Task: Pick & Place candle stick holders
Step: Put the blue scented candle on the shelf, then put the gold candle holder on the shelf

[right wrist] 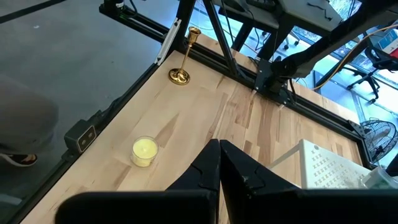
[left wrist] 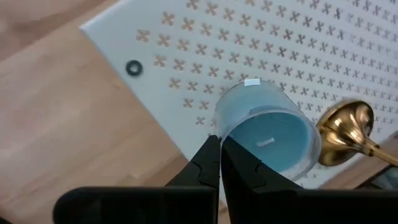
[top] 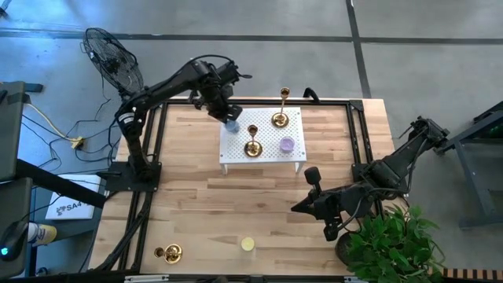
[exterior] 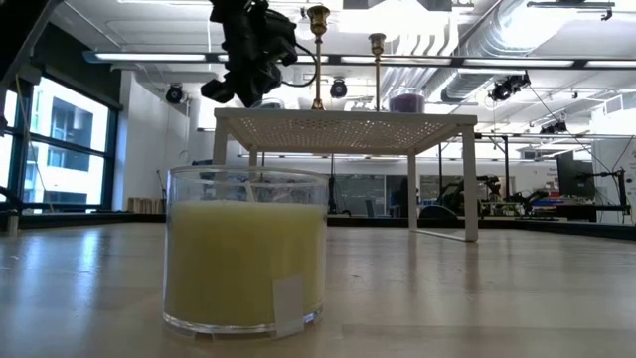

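Note:
Two gold candle stick holders (top: 252,144) (top: 280,116) stand upright on their round bases on a white perforated stand (top: 263,161). Both also show in the low view (exterior: 318,50) (exterior: 377,60). A third holder (top: 169,252) stands on the table near its front left corner (right wrist: 182,59). My left gripper (top: 226,114) is shut over the stand's far left corner, its tips (left wrist: 220,142) at the rim of a blue candle in a glass (left wrist: 273,134). One holder's base (left wrist: 346,130) stands just beyond that candle. My right gripper (top: 301,207) (right wrist: 219,146) hangs shut over the table's right half, holding nothing. My left gripper points steeply down, its shut fingertips beside the near rim of the blue candle's glass (left wrist: 219,124). I cannot tell whether they touch it. The candle stands upright on the stand.
A purple candle (top: 287,145) sits on the stand's right part. A yellow candle in a glass (top: 247,244) stands near the table's front edge, large in the low view (exterior: 246,259). A black frame (top: 357,134) borders the table. A potted plant (top: 393,244) stands at the right front.

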Controlling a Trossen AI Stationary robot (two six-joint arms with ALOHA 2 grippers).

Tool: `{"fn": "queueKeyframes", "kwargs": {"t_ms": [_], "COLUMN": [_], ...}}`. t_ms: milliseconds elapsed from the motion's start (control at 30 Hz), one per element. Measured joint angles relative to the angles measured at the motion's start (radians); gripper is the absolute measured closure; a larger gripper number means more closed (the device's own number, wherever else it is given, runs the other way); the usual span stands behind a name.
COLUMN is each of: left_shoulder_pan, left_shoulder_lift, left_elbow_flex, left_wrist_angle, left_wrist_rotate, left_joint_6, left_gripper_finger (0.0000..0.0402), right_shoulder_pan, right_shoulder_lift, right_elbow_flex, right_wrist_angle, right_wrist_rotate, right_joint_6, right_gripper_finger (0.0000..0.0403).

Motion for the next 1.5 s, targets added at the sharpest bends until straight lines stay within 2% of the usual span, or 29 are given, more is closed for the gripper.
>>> {"fn": "queueKeyframes", "kwargs": {"t_ms": [567, 1033, 1167, 1333, 1500], "left_shoulder_pan": [0.000, 0.000, 0.000, 0.000, 0.006], "left_shoulder_lift": [0.000, -0.002, -0.002, -0.002, -0.025], "left_elbow_flex": [0.000, 0.010, 0.010, 0.010, 0.010], "left_wrist_angle": [0.021, 0.025, 0.025, 0.025, 0.025], "left_wrist_rotate": [0.027, 0.030, 0.056, 0.134, 0.096], "left_joint_6": [-0.029, -0.049, -0.050, -0.051, -0.051], "left_gripper_finger": [0.0400, 0.0319, 0.0314, 0.0314, 0.0314], "right_shoulder_pan": [0.000, 0.000, 0.000, 0.000, 0.000], "right_shoulder_lift": [0.000, 0.000, 0.000, 0.000, 0.000], "right_elbow_flex": [0.000, 0.000, 0.000, 0.000, 0.000], "right_wrist_angle": [-0.001, -0.016, -0.019, -0.019, -0.024], "right_wrist_rotate": [0.000, 0.000, 0.000, 0.000, 0.000], "right_joint_6": [0.000, 0.000, 0.001, 0.004, 0.019], "right_gripper_finger": [0.0402, 0.0402, 0.0402, 0.0402, 0.0402]}}
